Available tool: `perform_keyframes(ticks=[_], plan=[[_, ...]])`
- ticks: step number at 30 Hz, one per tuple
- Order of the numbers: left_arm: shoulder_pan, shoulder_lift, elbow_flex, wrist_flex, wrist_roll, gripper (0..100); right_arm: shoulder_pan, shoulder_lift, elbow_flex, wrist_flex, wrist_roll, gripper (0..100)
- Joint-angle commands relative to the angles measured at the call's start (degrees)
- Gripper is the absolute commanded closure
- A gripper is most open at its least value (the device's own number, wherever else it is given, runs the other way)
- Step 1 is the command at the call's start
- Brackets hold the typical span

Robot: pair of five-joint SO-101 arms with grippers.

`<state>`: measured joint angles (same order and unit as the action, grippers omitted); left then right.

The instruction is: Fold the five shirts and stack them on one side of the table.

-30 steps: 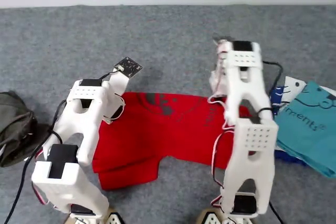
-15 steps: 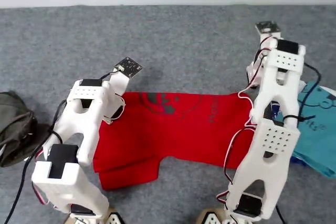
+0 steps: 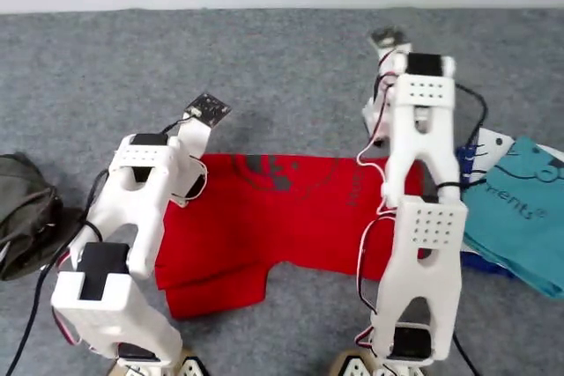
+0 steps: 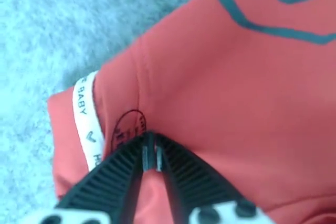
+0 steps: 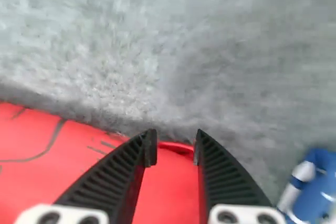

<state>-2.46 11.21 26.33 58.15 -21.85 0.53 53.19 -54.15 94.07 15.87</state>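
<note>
Since half a second ago the right arm has swung back from the tabletop's right edge to the far right corner of the red shirt. The left arm is all but unchanged. Five garments lie on the grey tabletop:
- one red shirt, spread near the middle of the near edge;
- one teal shirt, lying on one white and one blue shirt at the right edge;
- one dark garment, bunched at the left edge.

Left gripper: fingers together, pinching red cloth beside the neck label. Right gripper: fingers apart, straddling the red shirt's far edge.
</note>
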Motion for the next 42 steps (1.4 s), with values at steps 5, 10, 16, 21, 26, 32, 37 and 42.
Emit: perform_keyframes(ticks=[5, 10, 16, 21, 26, 32, 37, 42], plan=[[-0.44, -8.53, 6.81, -4.92, 0.35, 99, 3.74, 5.76, -3.16, -4.88, -0.7, 87.6], [-2.9, -11.6, 10.77, -4.84, 0.26, 99, 8.92, 7.34, -3.16, -8.57, -0.62, 87.6], [-9.67, -16.0, 15.43, -4.84, -2.2, 99, 13.14, 6.73, -6.42, -5.67, -0.44, 87.6], [-9.58, -17.67, 16.84, -5.01, -2.64, 99, 12.62, 6.11, -16.18, 2.24, -0.7, 87.6], [-8.7, -17.58, 17.01, -6.51, -2.55, 99, 7.96, 6.11, -26.81, 8.84, -0.79, 87.6], [-8.7, -17.58, 17.01, -6.51, -2.55, 99, 2.15, 6.2, -29.1, 8.84, -3.34, 87.6], [-8.7, -17.58, 17.01, -6.51, -2.55, 99, -1.54, 5.93, -24.53, 9.01, -7.38, 87.6], [-8.7, -17.58, 17.01, -6.51, -2.55, 99, -3.3, 1.8, -17.05, 9.01, -8.44, 87.3]])
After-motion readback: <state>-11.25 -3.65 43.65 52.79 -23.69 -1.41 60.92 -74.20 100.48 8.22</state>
